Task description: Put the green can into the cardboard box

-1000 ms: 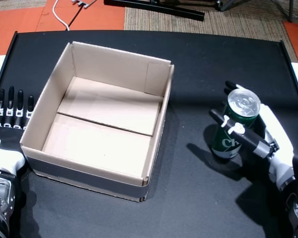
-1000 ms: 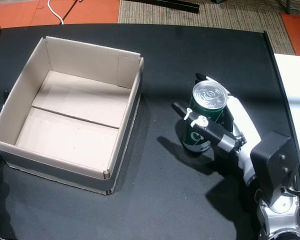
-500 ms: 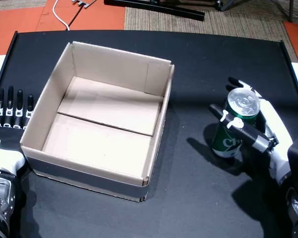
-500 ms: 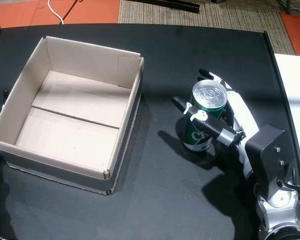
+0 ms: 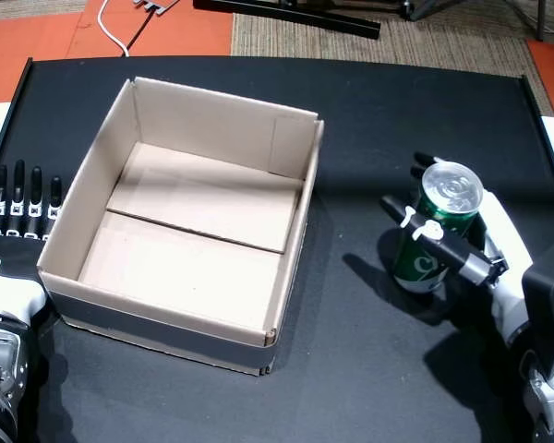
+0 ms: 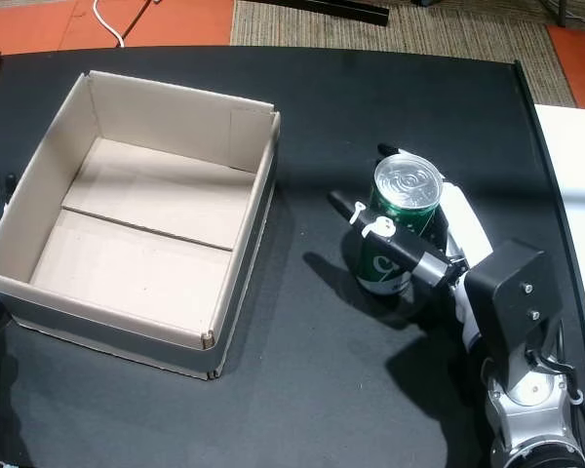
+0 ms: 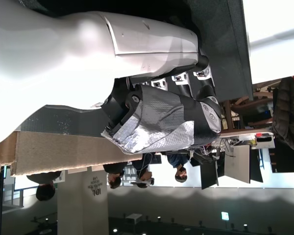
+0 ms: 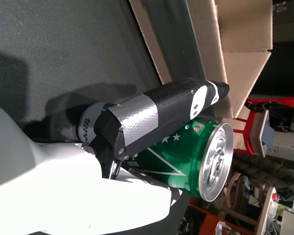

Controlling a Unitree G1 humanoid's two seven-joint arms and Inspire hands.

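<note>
The green can [image 5: 434, 242] [image 6: 395, 234] stands upright on the black table, to the right of the open cardboard box [image 5: 294, 245] [image 6: 252, 224], in both head views. My right hand [image 5: 487, 251] [image 6: 450, 246] is open around the can, thumb across its front and fingers behind it. In the right wrist view the thumb [image 8: 152, 117] lies across the can [image 8: 186, 156], with the box [image 8: 235, 29] beyond. Whether the can's base touches the table is unclear. My left hand [image 5: 18, 198] [image 7: 161, 112] lies flat at the table's left edge, fingers straight, holding nothing. The box is empty.
The black table [image 5: 379, 101] has raised edges at left and right, with white surfaces [image 6: 570, 156] beyond them. Orange floor, a carpet and a white cable [image 5: 120, 41] lie behind it. People stand far off in the left wrist view.
My right hand's thumb has slid further left across the can's front and the fingers have drawn in behind it. Can, box and left hand have barely moved.
</note>
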